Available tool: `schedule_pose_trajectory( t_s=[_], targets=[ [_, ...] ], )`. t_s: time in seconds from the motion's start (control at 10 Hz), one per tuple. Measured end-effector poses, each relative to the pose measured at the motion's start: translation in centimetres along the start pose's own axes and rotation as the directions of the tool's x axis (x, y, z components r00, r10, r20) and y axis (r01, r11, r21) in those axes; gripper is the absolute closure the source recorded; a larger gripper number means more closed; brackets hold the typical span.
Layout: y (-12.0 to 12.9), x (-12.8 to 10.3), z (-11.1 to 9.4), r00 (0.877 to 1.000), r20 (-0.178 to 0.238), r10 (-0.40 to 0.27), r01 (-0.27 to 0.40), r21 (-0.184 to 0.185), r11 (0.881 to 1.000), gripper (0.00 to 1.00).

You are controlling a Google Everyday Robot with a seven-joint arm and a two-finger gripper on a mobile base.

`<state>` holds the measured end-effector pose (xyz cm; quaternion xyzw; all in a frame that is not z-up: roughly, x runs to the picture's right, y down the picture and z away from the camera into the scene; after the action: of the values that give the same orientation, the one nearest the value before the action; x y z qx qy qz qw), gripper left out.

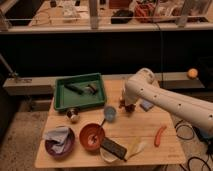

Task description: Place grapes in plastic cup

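The light-blue plastic cup [110, 113] stands upright near the middle of the wooden table [140, 127]. My white arm reaches in from the right. Its gripper [124, 106] hangs low over the table, just right of the cup, and it is shut. A small dark lump [121, 103] sits at the gripper's tip. It may be the grapes, but I cannot tell, nor whether it is held or lying on the table.
A green tray [62, 102] with dark items lies at the back left. In front are a reddish-brown bowl [92, 136], a purple bowl with a cloth [59, 140], a black flat item [114, 148] and a red-orange sausage shape [160, 135]; a blue pad [146, 105] lies just right of the gripper.
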<state>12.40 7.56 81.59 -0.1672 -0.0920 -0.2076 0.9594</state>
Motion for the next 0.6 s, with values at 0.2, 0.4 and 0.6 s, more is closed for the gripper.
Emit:
schedule_pose_trajectory(
  t_s=[0.2, 0.4, 0.6],
  targets=[
    [-0.14, -0.47, -0.11, 1.000, 0.013, -0.020, 0.020, 0.009, 1.000, 1.00],
    [-0.34, -0.75, -0.46, 0.999, 0.020, -0.033, 0.033, 0.018, 0.999, 1.00],
    [-0.41, -1.05, -0.64, 0.998, 0.030, -0.051, 0.050, 0.028, 0.998, 1.00]
  ],
)
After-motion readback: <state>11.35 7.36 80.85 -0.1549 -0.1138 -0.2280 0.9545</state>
